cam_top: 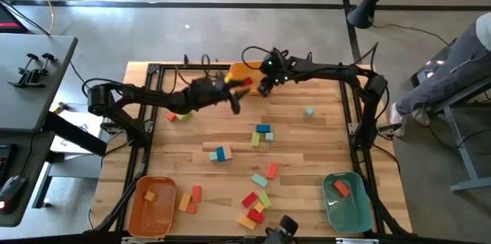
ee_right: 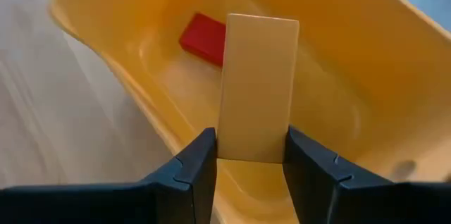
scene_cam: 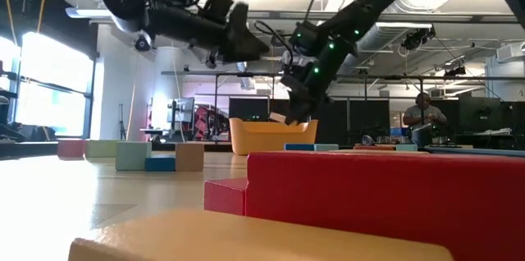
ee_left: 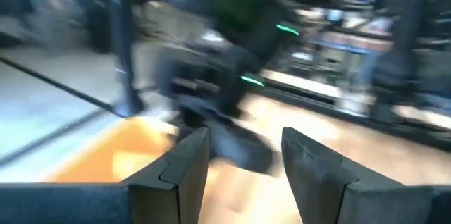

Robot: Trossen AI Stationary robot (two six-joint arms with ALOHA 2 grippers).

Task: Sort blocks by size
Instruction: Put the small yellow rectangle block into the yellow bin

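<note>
- The table [cam_top: 307, 144] is a pale wooden butcher-block top inside a dark frame, standing on a grey concrete floor [cam_top: 230, 37]; a grey side bench [cam_top: 31, 83] stands beside it on the left arm's side.
- In the low view the room behind is an open workshop with bright windows, pipework overhead and a person [scene_cam: 422, 121] standing far off.
- The right hand [ee_right: 250, 155] hangs over the yellow bin [ee_right: 352, 76], its fingers clamped on a pale yellow bar [ee_right: 257, 86] that stands on end between them; below the bar, on the bin's floor, lies one red block [ee_right: 204, 37].
- The left hand [ee_left: 243, 155] is raised just beside the right hand, near the same bin; its fingers stand apart with nothing between them.
- The left wrist view is smeared; only the other arm's dark shape and an orange-yellow patch can be made out in it.
- From above, the yellow bin is largely covered by both arms.
- Bins: three. Besides the yellow one, an orange bin [cam_top: 138, 217] with one orange block [cam_top: 150, 196] and a teal bin [cam_top: 360, 213] with one red-orange block [cam_top: 341, 189], both well away from the hands at the opposite edge.
- Loose blocks [cam_top: 261, 194] on the table: about eighteen, the nearest a small pair [cam_top: 179, 116] below the left arm and a lone teal cube [cam_top: 308, 110] below the right arm; the rest lie in clusters farther out.
- In the low view a big red block [scene_cam: 385, 203] close to the lens hides much of the table.
</note>
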